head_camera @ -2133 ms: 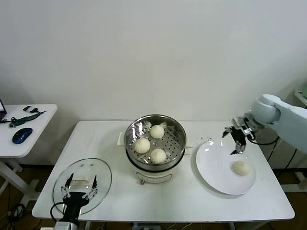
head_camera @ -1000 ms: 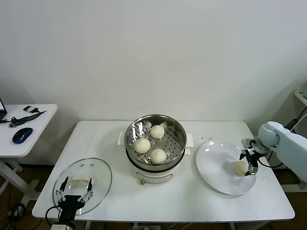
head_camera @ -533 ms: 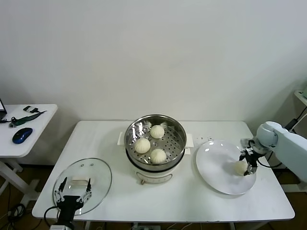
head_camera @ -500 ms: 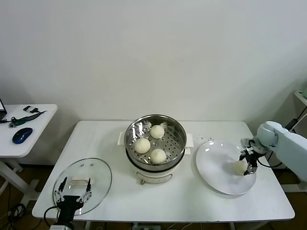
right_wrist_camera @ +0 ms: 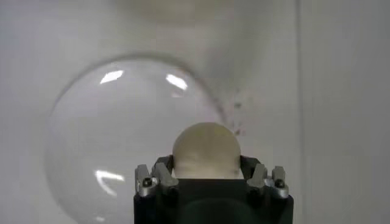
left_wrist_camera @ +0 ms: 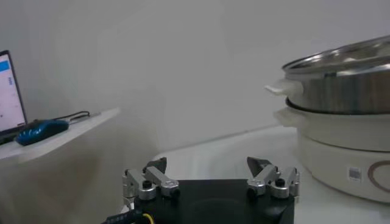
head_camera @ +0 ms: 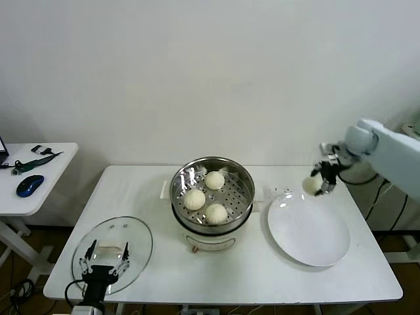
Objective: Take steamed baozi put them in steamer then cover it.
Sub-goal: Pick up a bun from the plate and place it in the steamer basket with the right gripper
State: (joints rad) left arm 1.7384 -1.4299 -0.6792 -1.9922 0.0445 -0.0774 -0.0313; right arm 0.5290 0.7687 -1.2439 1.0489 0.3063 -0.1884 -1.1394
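The steamer (head_camera: 213,172), a shiny steel basket on a white pot base, stands mid-table and holds three baozi (head_camera: 194,199). My right gripper (head_camera: 319,183) is shut on the fourth baozi (head_camera: 310,186) and holds it in the air over the far edge of the white plate (head_camera: 308,230), right of the steamer. In the right wrist view the baozi (right_wrist_camera: 205,150) sits between the fingers above the plate (right_wrist_camera: 109,152). The glass cover (head_camera: 113,244) lies flat at the table's front left. My left gripper (head_camera: 105,268) is open and empty beside the cover's front edge.
A side table (head_camera: 26,190) at the left holds a blue mouse (head_camera: 30,184) and small items. The steamer (left_wrist_camera: 341,91) shows to one side in the left wrist view. The wall stands close behind the table.
My right gripper closed on the last baozi on the plate and lifted it up and toward the back-left, off the plate. The left gripper stayed by the cover.
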